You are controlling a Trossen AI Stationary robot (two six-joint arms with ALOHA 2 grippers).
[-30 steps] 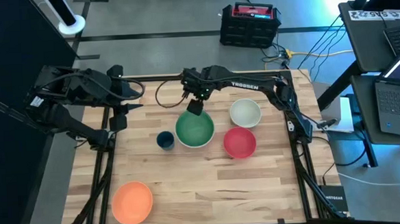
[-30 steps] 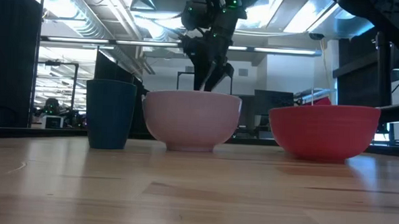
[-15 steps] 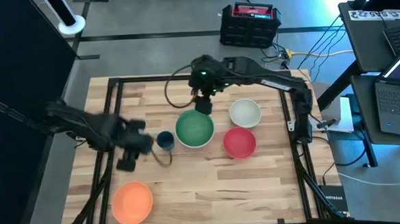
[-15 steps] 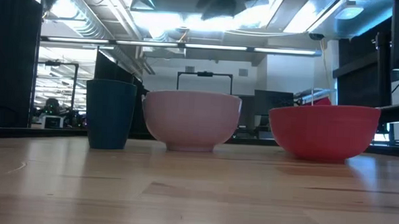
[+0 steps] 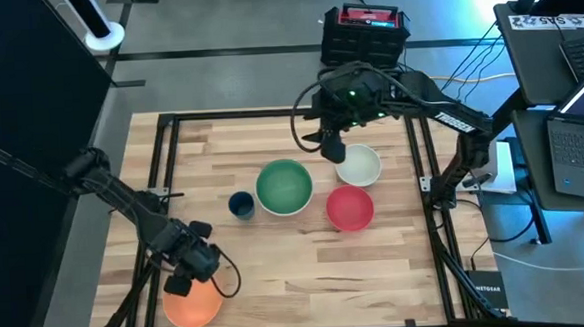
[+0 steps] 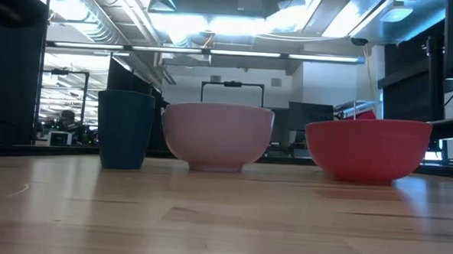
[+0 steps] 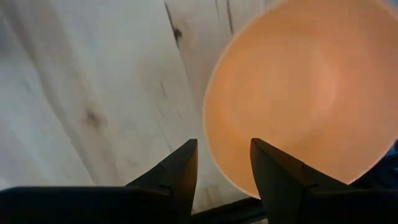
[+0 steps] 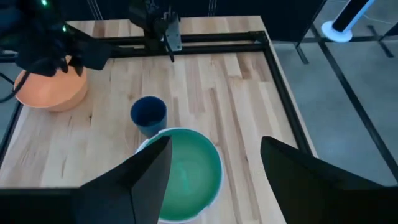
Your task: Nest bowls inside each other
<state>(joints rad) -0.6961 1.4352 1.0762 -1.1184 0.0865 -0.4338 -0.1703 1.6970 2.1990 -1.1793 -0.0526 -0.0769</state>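
An orange bowl (image 5: 194,303) stands near the table's front left corner. My left gripper (image 7: 222,163) hangs over it, pointing down and open, with one finger inside the line of the bowl's rim (image 7: 210,155) and one outside; I see no touch. A green bowl (image 5: 283,187) with a pale outer wall (image 6: 217,136) stands mid-table. A red bowl (image 5: 349,208) and a white bowl (image 5: 358,165) stand to its right. My right gripper (image 5: 331,147) is open, raised above the table between the green and white bowls.
A small dark blue cup (image 5: 240,204) stands just left of the green bowl. A black frame (image 5: 166,150) runs along the table's left, far and right sides. Bare wood lies along the front edge, right of the orange bowl.
My left gripper has swung from the table's far left toward the near edge, sunk, and tipped to point down over the orange bowl. My right gripper has risen from over the green bowl and drawn back toward the far right. The bowls have kept still.
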